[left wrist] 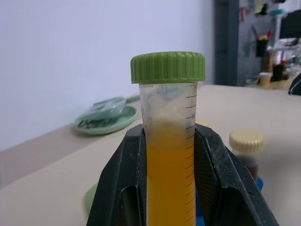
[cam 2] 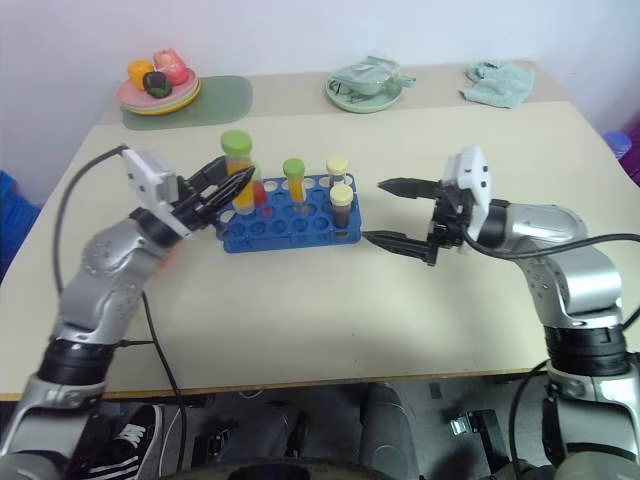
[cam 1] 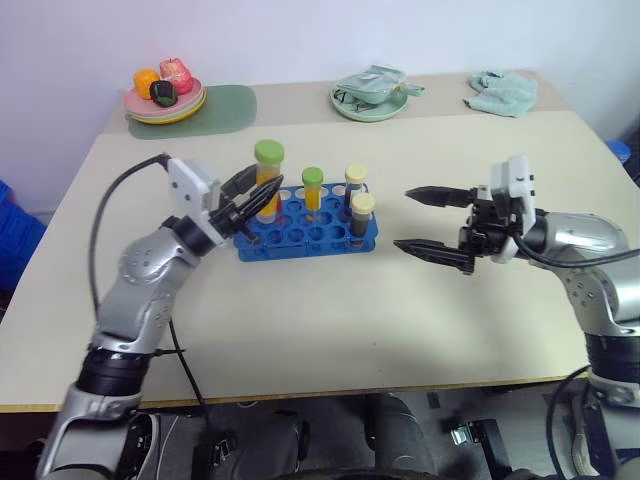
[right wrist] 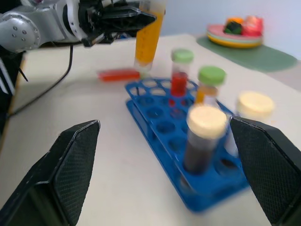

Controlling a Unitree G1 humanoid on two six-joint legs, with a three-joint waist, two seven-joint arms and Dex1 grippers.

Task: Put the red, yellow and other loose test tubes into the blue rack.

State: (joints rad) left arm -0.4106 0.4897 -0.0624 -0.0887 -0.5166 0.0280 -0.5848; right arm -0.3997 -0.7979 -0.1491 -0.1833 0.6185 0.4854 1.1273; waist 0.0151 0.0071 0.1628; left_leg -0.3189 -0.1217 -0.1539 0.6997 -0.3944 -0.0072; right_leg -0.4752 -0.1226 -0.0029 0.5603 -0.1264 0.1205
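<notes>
Yellow tube held over the blue rack

The left pincer (cam 1: 250, 197) pinches a green-capped yellow tube (cam 1: 268, 180) upright above the blue rack (cam 1: 310, 235) mid-worktop (cam 1: 330, 320); the right pincer (cam 1: 432, 222) stands spread beside it.

At the far edge of your beige table (cam 1: 330, 300), a stack of plates (cam 1: 165, 105) bearing toy food sits on a green mat (cam 1: 225, 105), a pale green plate (cam 1: 370, 100) holds crumpled wrapping, and a green cloth (cam 1: 503, 92) lies near the corner.
</notes>
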